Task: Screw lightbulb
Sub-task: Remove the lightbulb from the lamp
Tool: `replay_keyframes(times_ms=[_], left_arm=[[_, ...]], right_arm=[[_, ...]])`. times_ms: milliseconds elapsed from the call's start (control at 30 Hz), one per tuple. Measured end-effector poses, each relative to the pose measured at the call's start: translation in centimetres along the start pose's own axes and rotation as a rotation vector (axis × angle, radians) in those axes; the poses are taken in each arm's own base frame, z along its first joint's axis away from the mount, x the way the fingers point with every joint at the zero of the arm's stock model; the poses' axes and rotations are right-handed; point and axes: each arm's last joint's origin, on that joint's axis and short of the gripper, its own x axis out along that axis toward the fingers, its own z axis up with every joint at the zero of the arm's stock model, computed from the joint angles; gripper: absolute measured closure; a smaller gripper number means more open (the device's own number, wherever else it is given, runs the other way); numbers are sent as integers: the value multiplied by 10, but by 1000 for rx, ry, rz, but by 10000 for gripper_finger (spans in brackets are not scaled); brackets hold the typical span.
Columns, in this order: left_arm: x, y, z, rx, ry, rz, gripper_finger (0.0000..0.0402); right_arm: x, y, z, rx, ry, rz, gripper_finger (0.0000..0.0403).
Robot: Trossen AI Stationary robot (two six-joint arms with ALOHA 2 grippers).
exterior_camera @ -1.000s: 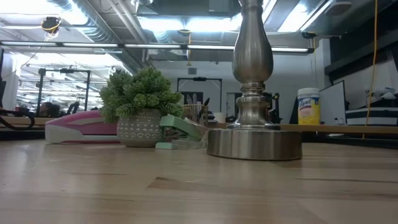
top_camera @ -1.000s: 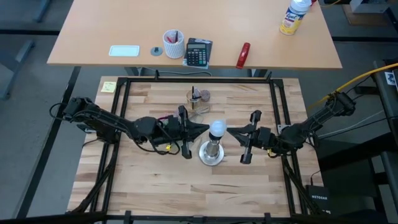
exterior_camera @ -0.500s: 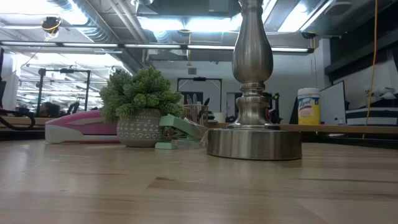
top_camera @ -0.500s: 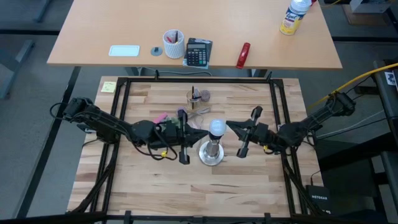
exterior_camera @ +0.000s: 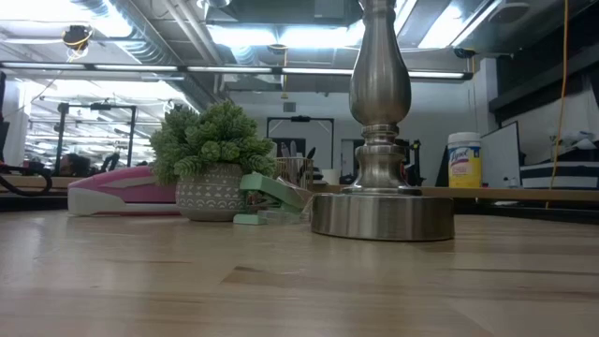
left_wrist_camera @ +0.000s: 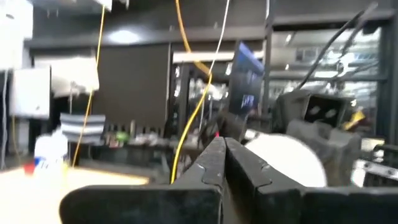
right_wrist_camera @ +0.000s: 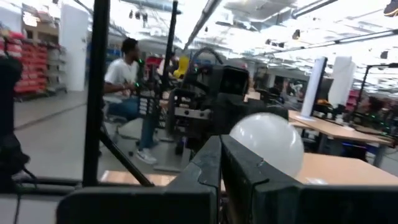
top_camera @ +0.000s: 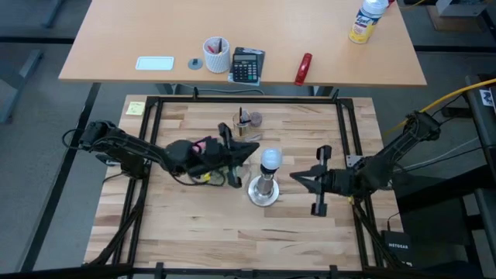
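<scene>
Both grippers drawn back from the lamp stand (top_camera: 264, 190) since a second ago; lightbulb (top_camera: 269, 160) seated upright in its socket.
Left gripper (top_camera: 249, 149) clenched, empty, just up-left of the stand; right gripper (top_camera: 298, 177) clenched, empty, off the stand's right, apart from it. Small potted plant (top_camera: 248, 122) left of the stand. Bare wooden table (top_camera: 232, 232) in front of the stand to the near frame edge.
</scene>
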Motion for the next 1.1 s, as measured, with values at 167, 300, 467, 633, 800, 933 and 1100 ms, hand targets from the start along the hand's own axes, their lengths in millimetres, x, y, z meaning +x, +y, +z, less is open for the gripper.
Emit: replay_keyframes(times_ms=[167, 300, 467, 633, 800, 933, 1100], left_arm=[[2, 4, -8, -46, 67, -9, 400], [1, 0, -9, -45, 81, -31, 400], [-2, -5, -9, -37, 84, -63, 400], [-4, -9, -9, -37, 91, -86, 400], [-5, -12, -8, -41, 92, -110, 400], [-8, -18, -9, -43, 101, -151, 400], [-10, -22, -9, -40, 103, -150, 400]], right_arm=[[12, -2, -11, -29, 29, -41, 386], [19, -8, -16, -20, 42, -76, 386], [23, -12, -17, 2, 44, -95, 386], [23, -13, -18, 2, 47, -105, 386], [22, -16, -18, 5, 68, -190, 386], [23, -17, -18, 6, 69, -203, 386], [26, -23, -20, -3, 82, -248, 386]])
